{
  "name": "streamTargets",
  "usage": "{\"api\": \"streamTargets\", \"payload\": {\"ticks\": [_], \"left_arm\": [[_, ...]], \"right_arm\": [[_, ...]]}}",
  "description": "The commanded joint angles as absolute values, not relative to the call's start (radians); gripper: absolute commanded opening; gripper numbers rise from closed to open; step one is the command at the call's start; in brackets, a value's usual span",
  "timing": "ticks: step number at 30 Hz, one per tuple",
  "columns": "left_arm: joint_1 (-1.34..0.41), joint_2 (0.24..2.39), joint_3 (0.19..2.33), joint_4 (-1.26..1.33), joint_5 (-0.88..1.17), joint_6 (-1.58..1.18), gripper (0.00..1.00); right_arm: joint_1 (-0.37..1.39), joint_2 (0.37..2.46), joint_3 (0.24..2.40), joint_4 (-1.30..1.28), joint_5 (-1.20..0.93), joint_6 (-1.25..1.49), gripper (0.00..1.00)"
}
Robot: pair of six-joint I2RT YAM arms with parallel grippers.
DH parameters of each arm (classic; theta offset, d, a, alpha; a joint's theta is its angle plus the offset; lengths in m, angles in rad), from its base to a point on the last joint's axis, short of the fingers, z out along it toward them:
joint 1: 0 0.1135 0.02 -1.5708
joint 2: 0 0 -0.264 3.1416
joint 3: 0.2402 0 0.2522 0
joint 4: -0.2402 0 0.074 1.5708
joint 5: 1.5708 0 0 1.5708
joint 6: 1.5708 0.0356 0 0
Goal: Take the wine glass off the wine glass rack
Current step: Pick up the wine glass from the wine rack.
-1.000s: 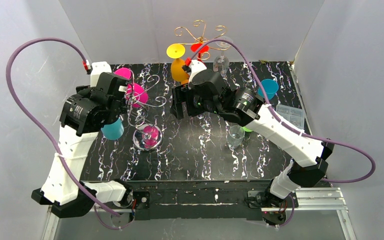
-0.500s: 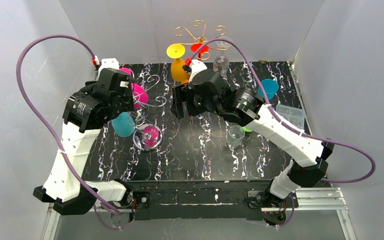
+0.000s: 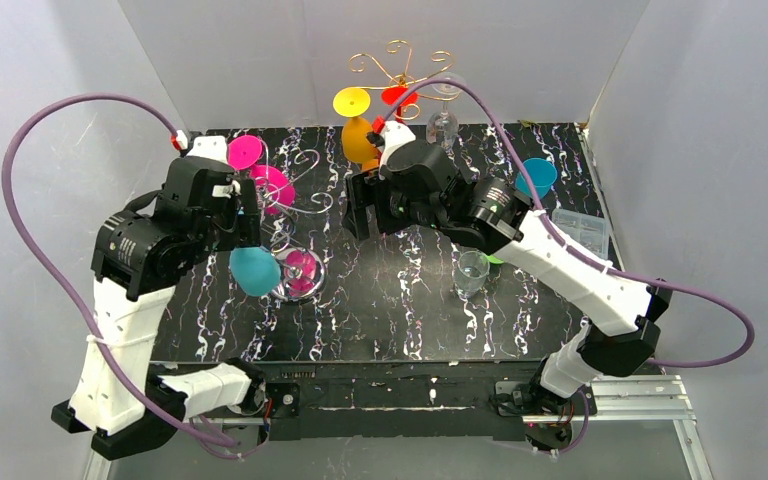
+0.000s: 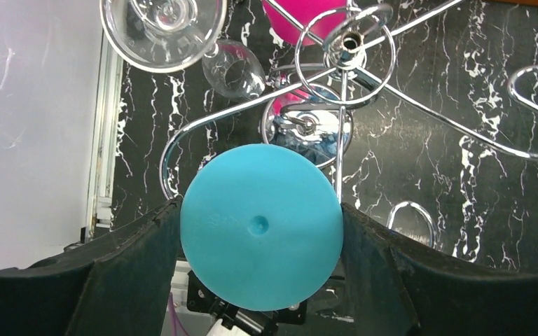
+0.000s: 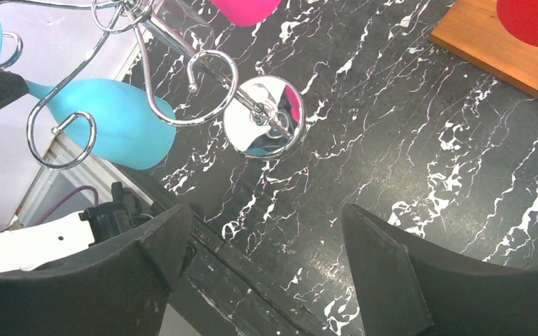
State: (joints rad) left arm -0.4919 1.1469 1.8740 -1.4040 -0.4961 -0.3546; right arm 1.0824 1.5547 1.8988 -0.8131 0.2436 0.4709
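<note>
My left gripper (image 3: 244,236) is shut on a teal wine glass (image 3: 255,271) and holds it in the air just left of the chrome wine glass rack (image 3: 296,208). In the left wrist view the glass's round end (image 4: 261,226) fills the gap between my fingers (image 4: 140,245), below the rack's curled arms (image 4: 350,42). The right wrist view shows the teal glass (image 5: 115,122) behind a chrome hook (image 5: 63,129); I cannot tell if they touch. Pink glasses (image 3: 273,187) hang on the rack. My right gripper (image 3: 360,206) is open and empty, right of the rack, above the table (image 5: 266,213).
The chrome rack's round base (image 3: 295,277) stands on the black marble table. A gold rack (image 3: 400,68) at the back holds yellow, orange, red and clear glasses. A clear glass (image 3: 471,272), a teal glass (image 3: 537,177) and a clear box (image 3: 580,228) stand on the right.
My left arm has swung the teal glass to the right and nearer, from beside the rack's left side to next to its base. The right arm has not moved.
</note>
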Motion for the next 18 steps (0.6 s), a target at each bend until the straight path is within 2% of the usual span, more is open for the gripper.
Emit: {"api": "streamTargets", "payload": {"ticks": [1, 10, 18], "left_arm": [[-0.486, 1.122, 1.909, -1.479, -0.439, -0.343, 0.51], [-0.491, 1.041, 1.885, -1.501, -0.323, -0.359, 0.49], [-0.509, 1.016, 1.879, -1.477, -0.187, -0.382, 0.48]], "right_arm": [[1.089, 1.504, 1.881, -0.771, 0.209, 0.460, 0.89], [1.089, 1.453, 1.805, -0.696, 0.094, 0.463, 0.97], [1.089, 1.340, 1.473, -0.401, -0.153, 0.590, 0.98]]}}
